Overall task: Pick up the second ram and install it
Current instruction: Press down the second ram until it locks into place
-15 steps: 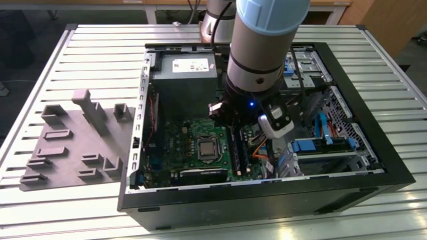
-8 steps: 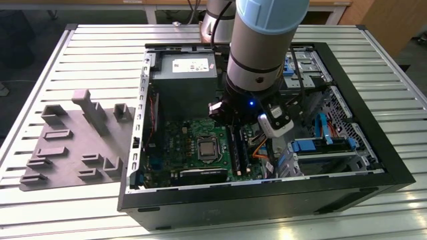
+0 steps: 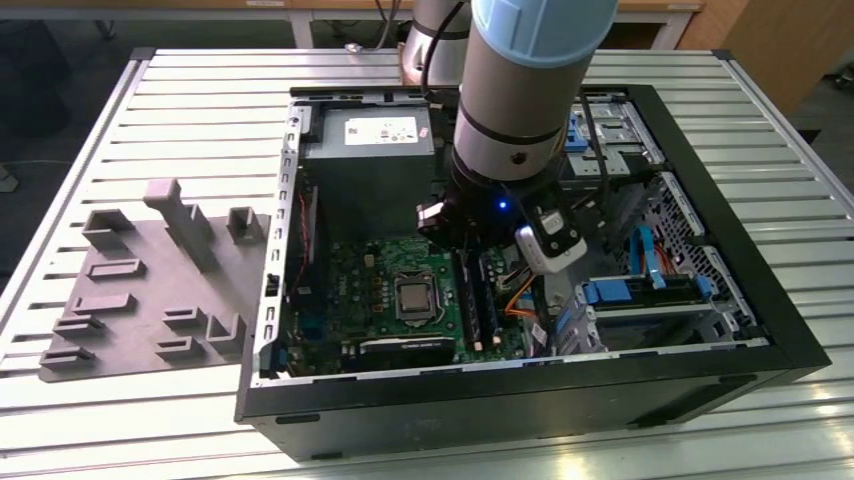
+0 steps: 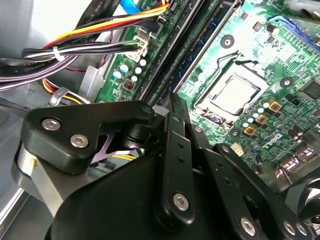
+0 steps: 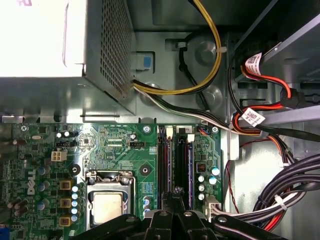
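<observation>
The arm (image 3: 514,110) hides the jaws' tips and much of the slot rails (image 3: 477,300).

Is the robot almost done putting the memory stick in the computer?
Nearly, it seems. The gripper is down inside the computer case, over the memory slots on the motherboard. A bluish ram stick seems to sit along one slot. Whether it is clicked fully in, I cannot tell, so pressing home may be left.

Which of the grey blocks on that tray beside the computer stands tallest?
The long slab in the upper middle of the grey tray in the exterior view: it rises well above the low stubs around it.
</observation>
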### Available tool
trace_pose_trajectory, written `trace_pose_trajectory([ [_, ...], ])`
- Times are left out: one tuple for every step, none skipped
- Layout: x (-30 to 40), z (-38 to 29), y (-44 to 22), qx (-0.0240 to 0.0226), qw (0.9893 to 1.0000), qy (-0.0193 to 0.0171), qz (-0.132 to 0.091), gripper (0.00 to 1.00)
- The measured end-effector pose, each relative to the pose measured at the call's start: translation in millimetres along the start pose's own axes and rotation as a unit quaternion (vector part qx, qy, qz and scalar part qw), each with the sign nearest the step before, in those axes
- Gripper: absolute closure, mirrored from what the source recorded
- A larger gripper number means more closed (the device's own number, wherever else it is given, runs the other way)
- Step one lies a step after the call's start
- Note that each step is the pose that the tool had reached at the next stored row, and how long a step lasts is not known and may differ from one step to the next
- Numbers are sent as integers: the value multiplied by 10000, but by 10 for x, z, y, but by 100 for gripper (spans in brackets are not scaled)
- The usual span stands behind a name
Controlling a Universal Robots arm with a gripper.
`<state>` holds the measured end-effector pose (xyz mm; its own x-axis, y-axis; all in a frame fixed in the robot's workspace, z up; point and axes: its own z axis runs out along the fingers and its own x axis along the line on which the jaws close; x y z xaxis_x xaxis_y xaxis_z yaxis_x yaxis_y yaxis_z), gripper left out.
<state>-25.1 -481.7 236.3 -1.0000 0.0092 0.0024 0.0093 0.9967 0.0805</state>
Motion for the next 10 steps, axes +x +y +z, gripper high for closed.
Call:
trace_pose_trajectory([
  [0, 1, 2, 0, 10000, 0, 0, 89],
  [0, 1, 4, -1, 10000, 0, 0, 89],
  [0, 1, 5, -1, 10000, 0, 0, 89],
  [0, 2, 6, -1, 10000, 0, 0, 89],
  [0, 3, 6, 0, 10000, 0, 0, 89],
  [0, 6, 7, 0, 10000, 0, 0, 89],
  [0, 7, 7, 1, 10000, 0, 0, 89],
  [0, 9, 7, 1, 10000, 0, 0, 89],
  [0, 10, 8, 1, 10000, 0, 0, 89],
  [0, 12, 10, -1, 10000, 0, 0, 89],
])
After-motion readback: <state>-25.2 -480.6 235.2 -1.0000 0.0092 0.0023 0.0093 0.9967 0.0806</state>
